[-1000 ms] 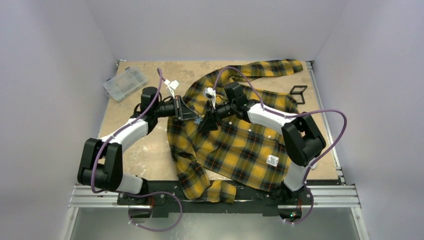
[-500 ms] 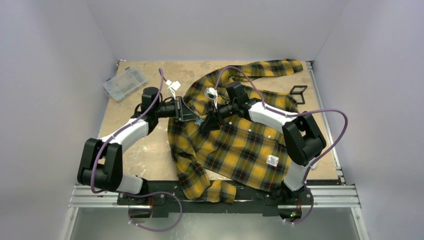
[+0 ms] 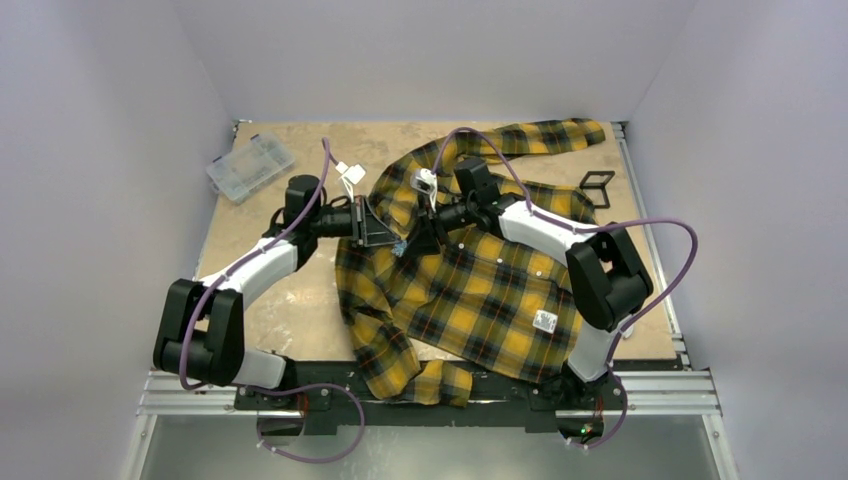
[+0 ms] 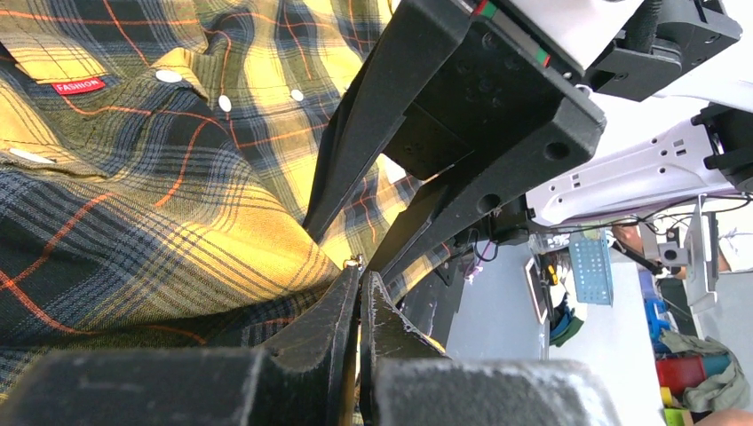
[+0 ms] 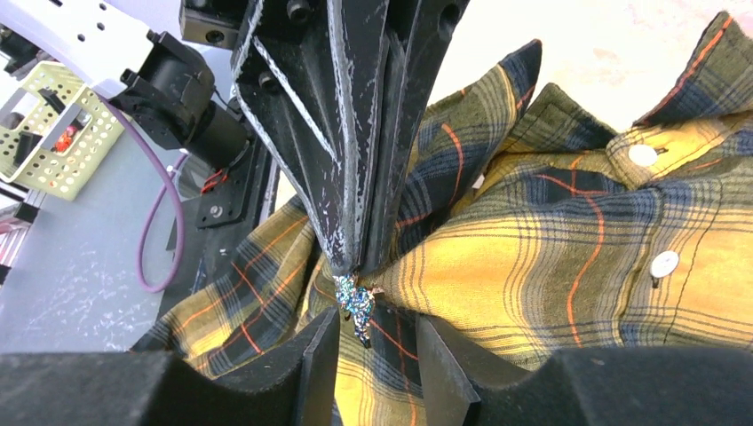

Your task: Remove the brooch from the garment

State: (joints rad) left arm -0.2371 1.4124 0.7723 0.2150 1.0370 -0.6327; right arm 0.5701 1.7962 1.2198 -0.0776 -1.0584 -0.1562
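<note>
Although both grippers sit right at the spot, the brooch (image 5: 358, 302) is not yet off the plaid flannel shirt (image 3: 470, 300). In the right wrist view the tiny blue-white glinting trinket is on a raised peak of cloth. Overhead, that peak lies just near of the collar, in the far left part of the shirt, which is spread across the plywood table (image 3: 290, 300) with its hem toward the right. The left gripper (image 4: 361, 286) is closed, its two fingers pinched on the brooch itself. The right gripper (image 5: 377, 324) is parted, with one finger on each side of the brooch and a gap to each, so it grips nothing. As I read it, the approach and the left grip on the brooch are done, and the removal itself has not begun. The right fingers have yet to close on the trinket, and then it must be worked free of the weave. After that it has to be carried clear. The white buttons (image 5: 663, 263) to the right of the brooch are a look-alike to avoid. The clear compartment box (image 3: 248, 165) at the far left of the table lies well apart from all this.
</note>
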